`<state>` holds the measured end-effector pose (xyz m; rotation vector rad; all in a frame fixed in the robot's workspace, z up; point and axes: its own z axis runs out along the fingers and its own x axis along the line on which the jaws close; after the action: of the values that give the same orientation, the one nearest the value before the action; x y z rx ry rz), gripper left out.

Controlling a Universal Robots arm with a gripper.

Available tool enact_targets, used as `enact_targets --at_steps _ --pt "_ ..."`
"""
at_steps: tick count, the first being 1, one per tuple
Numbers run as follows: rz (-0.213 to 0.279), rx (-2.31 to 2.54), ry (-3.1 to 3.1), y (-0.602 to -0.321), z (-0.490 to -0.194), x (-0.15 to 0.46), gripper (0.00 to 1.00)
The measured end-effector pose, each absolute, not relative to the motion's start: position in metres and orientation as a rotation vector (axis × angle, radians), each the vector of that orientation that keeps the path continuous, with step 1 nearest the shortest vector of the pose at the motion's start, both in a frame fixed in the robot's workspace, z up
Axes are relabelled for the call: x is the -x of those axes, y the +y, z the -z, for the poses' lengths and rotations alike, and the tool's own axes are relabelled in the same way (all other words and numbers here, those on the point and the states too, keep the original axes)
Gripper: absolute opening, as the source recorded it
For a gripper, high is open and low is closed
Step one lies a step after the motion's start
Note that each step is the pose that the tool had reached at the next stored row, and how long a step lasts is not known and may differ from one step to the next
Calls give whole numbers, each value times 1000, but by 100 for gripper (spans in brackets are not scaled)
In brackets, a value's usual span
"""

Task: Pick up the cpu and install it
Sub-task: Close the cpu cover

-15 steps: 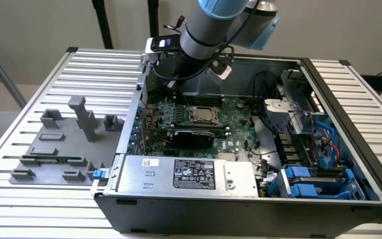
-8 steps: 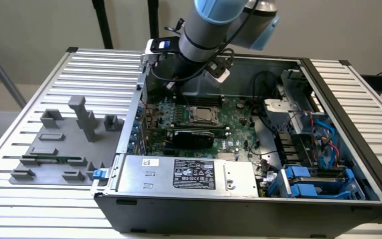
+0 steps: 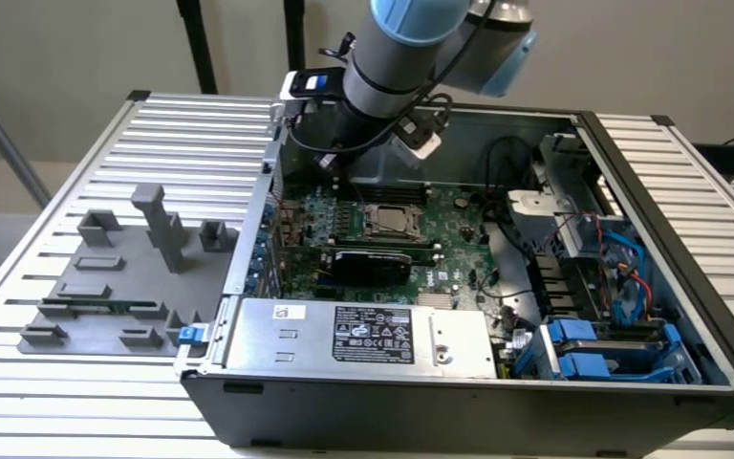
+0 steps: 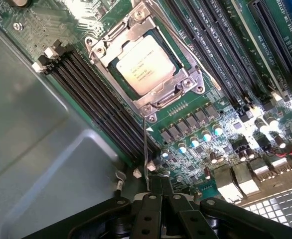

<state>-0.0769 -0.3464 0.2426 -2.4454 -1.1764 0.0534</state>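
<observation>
The cpu (image 4: 145, 64) sits inside the metal-framed socket (image 4: 106, 47) of the green motherboard (image 4: 220, 114) (pale top facing up, printed text visible). The gripper (image 4: 159, 191) hangs just beside the socket's lever end, its fingers (image 4: 155, 186) pressed together and holding nothing, above the open computer case (image 3: 673, 191).

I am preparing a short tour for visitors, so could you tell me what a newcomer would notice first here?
First the open PC case on the slatted table, the arm reaching into its far side. Then the cpu, silvery, seated in the metal-framed socket on the green motherboard. The end effector hovers shut beside the socket, holding nothing.
</observation>
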Motion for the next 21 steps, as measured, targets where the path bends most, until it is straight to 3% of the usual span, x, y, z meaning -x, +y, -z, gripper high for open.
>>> enact_targets --at_steps 8,21 --pt "-41 2452 -1154 -346 -245 69 11" --pt "54 2456 -1165 -346 -243 49 11"
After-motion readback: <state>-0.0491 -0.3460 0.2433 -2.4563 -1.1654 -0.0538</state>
